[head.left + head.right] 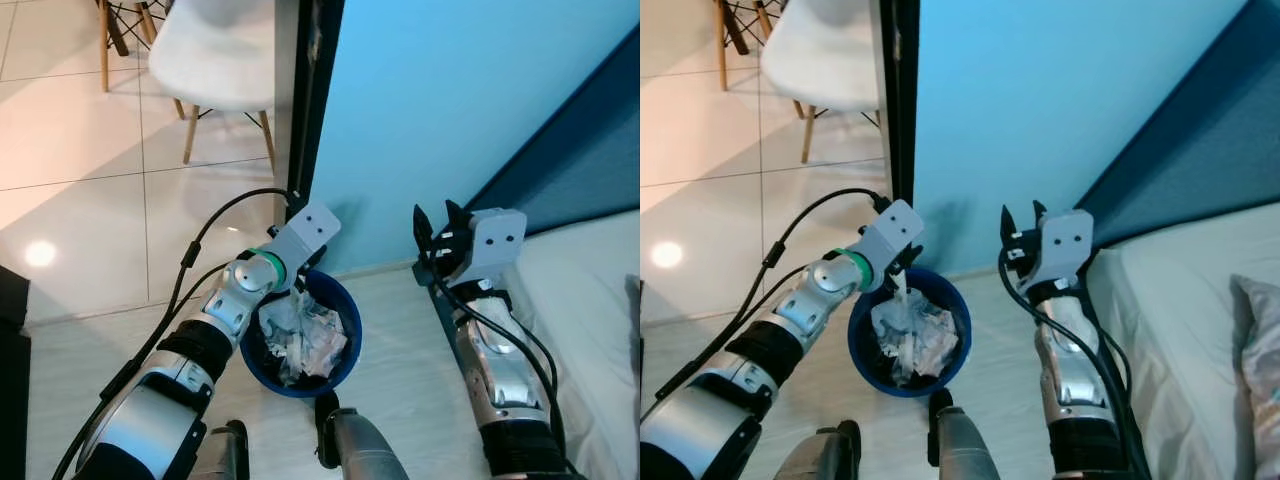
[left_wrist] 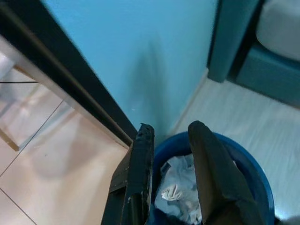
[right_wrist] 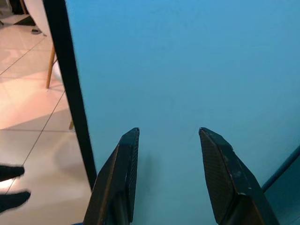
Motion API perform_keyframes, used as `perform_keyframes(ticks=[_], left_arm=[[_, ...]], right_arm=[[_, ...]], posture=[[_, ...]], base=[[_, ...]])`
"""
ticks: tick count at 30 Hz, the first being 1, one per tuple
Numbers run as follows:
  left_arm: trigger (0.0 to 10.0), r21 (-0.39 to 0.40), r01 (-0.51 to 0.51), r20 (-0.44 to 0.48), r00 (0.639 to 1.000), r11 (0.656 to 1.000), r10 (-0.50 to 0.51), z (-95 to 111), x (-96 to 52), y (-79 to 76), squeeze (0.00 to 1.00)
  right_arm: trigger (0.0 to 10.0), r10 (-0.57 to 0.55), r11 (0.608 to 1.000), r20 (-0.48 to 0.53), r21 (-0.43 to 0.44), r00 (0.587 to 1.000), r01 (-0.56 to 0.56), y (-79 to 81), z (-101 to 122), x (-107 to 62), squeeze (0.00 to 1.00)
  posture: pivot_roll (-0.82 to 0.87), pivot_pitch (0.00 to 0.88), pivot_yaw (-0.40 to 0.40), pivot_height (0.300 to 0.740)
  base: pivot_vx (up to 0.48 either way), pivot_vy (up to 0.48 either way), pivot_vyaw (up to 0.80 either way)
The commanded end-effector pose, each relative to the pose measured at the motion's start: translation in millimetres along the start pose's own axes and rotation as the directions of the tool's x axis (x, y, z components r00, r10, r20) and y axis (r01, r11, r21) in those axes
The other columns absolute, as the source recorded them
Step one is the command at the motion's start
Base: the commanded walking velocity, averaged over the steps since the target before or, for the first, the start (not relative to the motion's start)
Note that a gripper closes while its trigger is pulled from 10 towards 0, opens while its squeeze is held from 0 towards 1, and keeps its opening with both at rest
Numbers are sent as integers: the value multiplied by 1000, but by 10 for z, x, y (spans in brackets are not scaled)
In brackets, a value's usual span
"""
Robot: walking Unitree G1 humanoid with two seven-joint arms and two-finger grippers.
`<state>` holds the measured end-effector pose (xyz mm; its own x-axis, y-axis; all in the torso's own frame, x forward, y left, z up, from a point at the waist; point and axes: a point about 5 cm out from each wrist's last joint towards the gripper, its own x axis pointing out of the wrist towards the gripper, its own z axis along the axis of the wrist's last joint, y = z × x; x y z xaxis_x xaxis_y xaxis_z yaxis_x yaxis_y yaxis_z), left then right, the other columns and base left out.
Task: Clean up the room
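While the left tool [image 1: 296, 283] hangs over the rim of the round blue plastic waste bin [image 1: 345, 306], its two black fingers stand slightly parted with nothing seen between them, so it reads as released. The bin stands on the pale floor [image 1: 400, 350] at the foot of the turquoise wall [image 1: 430, 100], beside the black door frame [image 1: 310, 110], and is heaped with crumpled white paper waste [image 1: 300, 335].

Judgement: the step in hand appears to be depositing waste. To do it well, the tool should lift straight up, clear of the rim, without catching the heaped paper, which could spill.

The right tool [image 1: 438, 230] is raised near the wall, fingers spread wide, holding nothing.

The eye views show the white bed [image 1: 1180, 300] at the robot's right and a white wooden-legged chair [image 1: 215, 50] beyond the doorway. The left wrist view shows the finger gap [image 2: 140, 187] close up.
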<state>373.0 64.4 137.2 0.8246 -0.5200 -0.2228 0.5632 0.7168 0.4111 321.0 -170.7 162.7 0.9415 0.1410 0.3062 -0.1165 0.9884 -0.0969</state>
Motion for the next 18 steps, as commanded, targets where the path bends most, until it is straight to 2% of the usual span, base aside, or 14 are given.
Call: perform_keyframes(ticks=[1,3,4,5,6,9,11,14,16,17,18], left_arm=[[10000,-25,9,-16,1000,1000,-9,-103,-24,-46,0],[10000,-107,-40,36,998,993,44,-133,-111,15,0],[10000,-107,-40,36,998,993,44,-133,-111,15,0],[10000,-146,-132,69,987,980,143,-170,-212,85,0],[10000,-151,-198,76,974,969,211,-207,-282,125,0],[10000,-158,-242,81,963,957,257,-259,-357,147,0],[10000,-185,-308,63,944,933,324,-414,-551,162,0],[10000,-220,-339,44,933,915,357,-479,-629,177,0],[10000,-288,-440,16,886,851,463,-551,-752,245,0],[10000,-288,-440,16,886,851,463,-551,-752,245,0],[10000,-301,-469,12,869,830,495,-561,-777,263,0]], right_arm=[[10000,1,1000,-36,18,999,0,11,-68,-51,0],[10000,25,1000,-45,21,999,-24,40,-55,-16,0],[10000,25,1000,-45,21,999,-24,40,-55,-16,0],[10000,48,998,-48,31,998,-46,95,-55,10,0],[10000,64,997,-47,40,997,-62,146,-61,16,0],[10000,79,996,-46,49,996,-77,205,-66,13,0],[10000,95,992,-47,85,994,-91,335,-98,-8,0],[10000,98,990,-49,103,994,-92,388,-117,-22,0],[10000,116,986,-64,128,991,-107,502,-164,-63,0],[10000,116,986,-64,128,991,-107,502,-164,-63,0],[10000,123,985,-70,133,990,-113,532,-178,-75,0]], posture=[[-174,251,24,732],[-157,220,9,732],[-157,220,9,732],[-145,192,5,732],[-139,181,5,732],[-137,175,4,732],[-124,141,0,732],[-119,129,-1,732],[-115,101,-10,732],[-115,101,-10,732],[-115,97,-12,732]], base=[[0,0,0],[0,0,0],[0,0,0],[0,0,0],[0,0,0],[0,0,0],[0,0,0],[0,0,0],[0,0,0],[0,0,0],[0,0,0]])
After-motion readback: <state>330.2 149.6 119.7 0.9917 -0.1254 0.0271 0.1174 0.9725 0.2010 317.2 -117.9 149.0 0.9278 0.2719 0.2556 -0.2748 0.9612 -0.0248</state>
